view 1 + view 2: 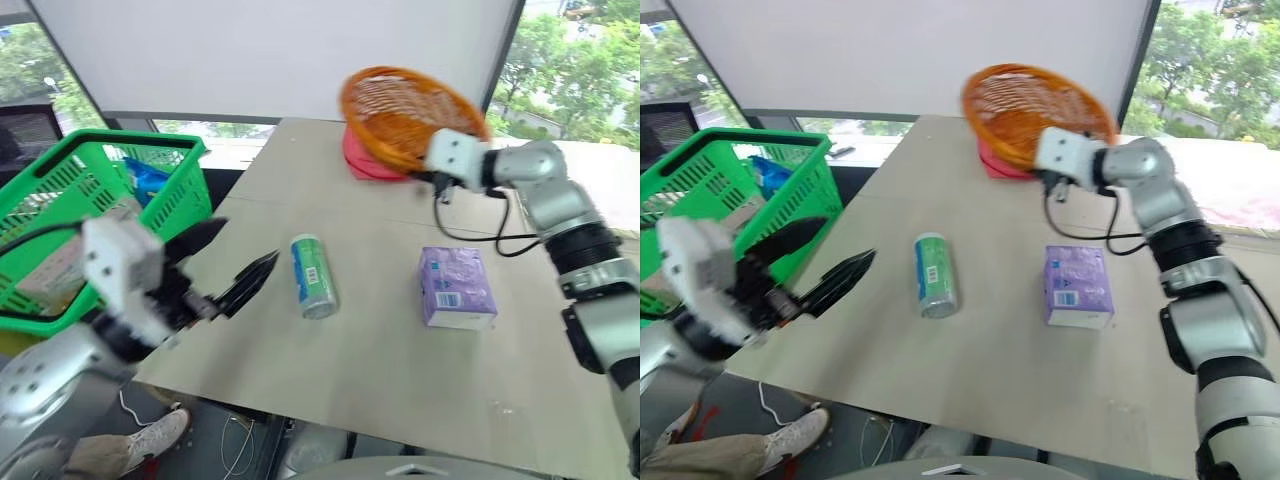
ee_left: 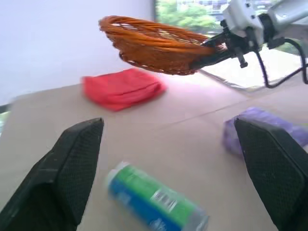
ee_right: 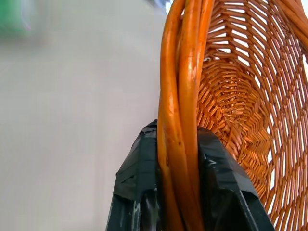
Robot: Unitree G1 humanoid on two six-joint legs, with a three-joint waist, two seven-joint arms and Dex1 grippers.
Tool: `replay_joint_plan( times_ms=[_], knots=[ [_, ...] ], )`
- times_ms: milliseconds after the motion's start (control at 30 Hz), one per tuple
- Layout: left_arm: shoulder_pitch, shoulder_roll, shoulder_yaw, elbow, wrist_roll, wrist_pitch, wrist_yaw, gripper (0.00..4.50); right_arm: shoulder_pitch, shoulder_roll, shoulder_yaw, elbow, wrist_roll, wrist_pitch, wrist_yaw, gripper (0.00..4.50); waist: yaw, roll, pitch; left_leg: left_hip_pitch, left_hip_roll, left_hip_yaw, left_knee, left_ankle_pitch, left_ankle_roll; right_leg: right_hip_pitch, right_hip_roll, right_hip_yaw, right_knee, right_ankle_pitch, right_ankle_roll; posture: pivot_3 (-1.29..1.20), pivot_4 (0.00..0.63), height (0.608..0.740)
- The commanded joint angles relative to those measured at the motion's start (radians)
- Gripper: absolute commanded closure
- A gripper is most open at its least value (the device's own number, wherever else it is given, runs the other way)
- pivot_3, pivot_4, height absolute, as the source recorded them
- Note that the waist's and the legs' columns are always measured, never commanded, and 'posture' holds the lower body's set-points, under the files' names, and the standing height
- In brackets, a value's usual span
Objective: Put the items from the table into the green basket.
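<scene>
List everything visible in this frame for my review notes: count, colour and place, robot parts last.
can: 1, green-and-blue, lying on the table near its middle
tissue pack: 1, purple, on the table beside the can
wicker bowl: 1, orange, lifted and tilted above the table's far end
pouch: 1, red, flat on the table under the bowl
green basket: 1, off the table's left edge, items inside
left gripper: open, near the can
right gripper: shut on the bowl's rim

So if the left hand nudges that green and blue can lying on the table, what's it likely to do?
The can lies on its side on the smooth table, so it will probably roll rather than slide. Its round, glossy wall looks slippery, so the open left hand may need to close squarely across it.
</scene>
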Motion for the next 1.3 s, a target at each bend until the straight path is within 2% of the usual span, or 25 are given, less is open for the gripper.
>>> replay_joint_plan(
  times_ms=[33, 167, 333, 367, 400, 433, 500, 567, 600, 633, 733, 800, 867, 933, 1100, 1233, 1300],
  knots=[
    [-0.149, 0.022, -0.108, 0.101, 0.035, 0.038, -0.021, 0.00, -0.017, -0.067, -0.010, 0.126, -0.079, -0.097, -0.097, 4.29, -0.032, 0.000, 0.000, 0.000, 0.001, 0.002, 0.000, 0.000, 0.000, -0.001, 0.000, 0.001, 0.001, 0.000, 0.000, 0.11, 0.000, 0.740],
    [-0.244, 0.045, -0.152, 0.165, 0.077, 0.057, -0.095, 0.00, -0.043, -0.090, 0.004, 0.248, -0.141, -0.128, -0.164, 4.29, -0.107, 0.000, 0.000, -0.001, 0.003, 0.009, -0.003, 0.000, 0.000, -0.005, 0.002, 0.009, 0.003, 0.000, 0.000, 0.09, 0.000, 0.740],
    [-0.221, 0.051, -0.126, 0.167, 0.089, 0.080, -0.136, 0.00, -0.066, -0.113, 0.050, 0.347, -0.222, -0.174, -0.189, 4.29, -0.174, 0.000, 0.000, 0.000, 0.005, 0.015, -0.005, 0.000, 0.000, -0.009, 0.003, 0.016, 0.004, 0.000, 0.000, 0.08, 0.000, 0.740],
    [-0.204, 0.046, -0.122, 0.164, 0.105, 0.080, -0.135, 0.00, -0.056, -0.116, 0.045, 0.344, -0.203, -0.206, -0.131, 3.27, -0.180, 0.000, 0.001, 0.000, 0.005, 0.015, -0.004, 0.000, 0.000, -0.009, 0.003, 0.016, 0.005, 0.000, 0.000, 0.08, 0.000, 0.740],
    [-0.190, 0.037, -0.120, 0.160, 0.125, 0.077, -0.121, 0.00, -0.047, -0.114, 0.031, 0.337, -0.176, -0.210, -0.085, 2.90, -0.181, 0.000, 0.001, 0.000, 0.005, 0.015, -0.004, 0.000, 0.000, -0.009, 0.004, 0.017, 0.005, 0.000, 0.000, 0.08, 0.000, 0.740],
    [-0.174, 0.025, -0.121, 0.156, 0.154, 0.072, -0.097, 0.00, -0.042, -0.110, 0.014, 0.327, -0.152, -0.212, -0.070, 2.71, -0.183, 0.001, 0.001, 0.001, 0.005, 0.016, -0.004, 0.000, 0.000, -0.009, 0.004, 0.017, 0.005, 0.000, 0.000, 0.08, 0.000, 0.740],
    [-0.138, -0.003, -0.120, 0.131, 0.186, 0.064, -0.069, 0.00, -0.028, -0.108, -0.018, 0.293, -0.108, -0.197, -0.043, 1.96, -0.181, 0.001, 0.001, 0.002, 0.008, 0.015, -0.001, 0.000, 0.000, -0.007, 0.006, 0.017, 0.007, 0.001, -0.001, 0.08, 0.000, 0.740],
    [-0.101, -0.037, -0.114, 0.098, 0.196, 0.061, -0.050, 0.00, -0.005, -0.114, -0.045, 0.237, -0.061, -0.183, 0.011, 1.10, -0.174, 0.001, 0.001, 0.002, 0.009, 0.015, 0.001, 0.000, 0.000, -0.007, 0.007, 0.017, 0.007, 0.002, -0.001, 0.08, 0.000, 0.740],
    [-0.077, -0.058, -0.109, 0.082, 0.205, 0.064, -0.023, 0.00, 0.015, -0.114, -0.066, 0.183, -0.015, -0.182, 0.056, 0.47, -0.170, 0.001, 0.001, 0.002, 0.010, 0.015, 0.002, 0.000, 0.000, -0.007, 0.008, 0.017, 0.007, 0.003, -0.001, 0.08, 0.000, 0.740],
    [-0.062, -0.073, -0.116, 0.069, 0.244, 0.075, 0.022, 0.00, 0.037, -0.105, -0.096, 0.121, 0.048, -0.174, 0.095, 0.03, -0.165, 0.001, 0.001, 0.002, 0.010, 0.015, 0.003, 0.000, 0.000, -0.006, 0.008, 0.017, 0.007, 0.004, -0.001, 0.08, 0.000, 0.740],
    [-0.031, -0.141, -0.136, 0.044, 0.309, 0.103, 0.138, 0.00, 0.136, -0.050, -0.194, -0.176, 0.288, 0.011, 0.192, 0.03, -0.153, 0.002, 0.001, 0.001, 0.010, 0.015, 0.004, 0.000, 0.000, -0.005, 0.008, 0.016, 0.006, 0.005, 0.000, 0.07, 0.000, 0.740],
    [-0.027, -0.216, -0.169, 0.043, 0.343, 0.134, 0.234, 0.00, 0.234, -0.064, -0.212, -0.445, 0.472, 0.307, 0.267, 0.03, -0.143, 0.003, 0.000, 0.002, 0.011, 0.015, 0.004, 0.000, 0.001, -0.005, 0.008, 0.017, 0.006, 0.006, 0.000, 0.06, 0.000, 0.740],
    [-0.057, -0.269, -0.225, 0.059, 0.421, 0.186, 0.333, 0.00, 0.325, -0.140, -0.195, -0.648, 0.599, 0.537, 0.367, 0.03, -0.123, 0.002, 0.000, 0.000, 0.011, 0.013, 0.006, 0.000, 0.001, -0.006, 0.008, 0.015, 0.006, 0.006, 0.001, 0.06, 0.002, 0.740],
    [-0.100, -0.334, -0.277, 0.078, 0.447, 0.242, 0.402, 0.00, 0.374, -0.178, -0.196, -0.768, 0.665, 0.638, 0.392, 0.03, -0.095, 0.003, 0.000, -0.002, 0.010, 0.010, 0.008, -0.003, 0.004, -0.005, 0.008, 0.012, 0.005, 0.007, 0.002, 0.06, 0.002, 0.740],
    [-0.223, -0.532, -0.304, 0.194, 0.528, 0.354, 0.575, 0.00, 0.380, -0.150, -0.245, -0.883, 0.779, 0.744, 0.344, 0.03, -0.091, 0.002, 0.000, -0.001, 0.011, 0.010, 0.013, -0.003, 0.005, -0.001, 0.008, 0.011, 0.004, 0.010, 0.003, 0.04, 0.000, 0.740],
    [-0.218, -0.684, -0.308, 0.224, 0.567, 0.395, 0.642, 0.00, 0.375, -0.135, -0.193, -0.864, 0.678, 0.659, 0.303, 0.03, -0.096, 0.001, -0.001, 0.000, 0.011, 0.011, 0.015, -0.003, 0.005, 0.000, 0.009, 0.011, 0.004, 0.012, 0.004, 0.00, 0.001, 0.740],
    [-0.195, -0.724, -0.314, 0.238, 0.589, 0.412, 0.650, 0.00, 0.376, -0.107, -0.176, -0.864, 0.668, 0.644, 0.295, 0.03, -0.099, 0.000, -0.001, 0.000, 0.011, 0.012, 0.015, -0.003, 0.005, 0.000, 0.009, 0.013, 0.003, 0.013, 0.004, 0.00, 0.000, 0.740]
  ],
)
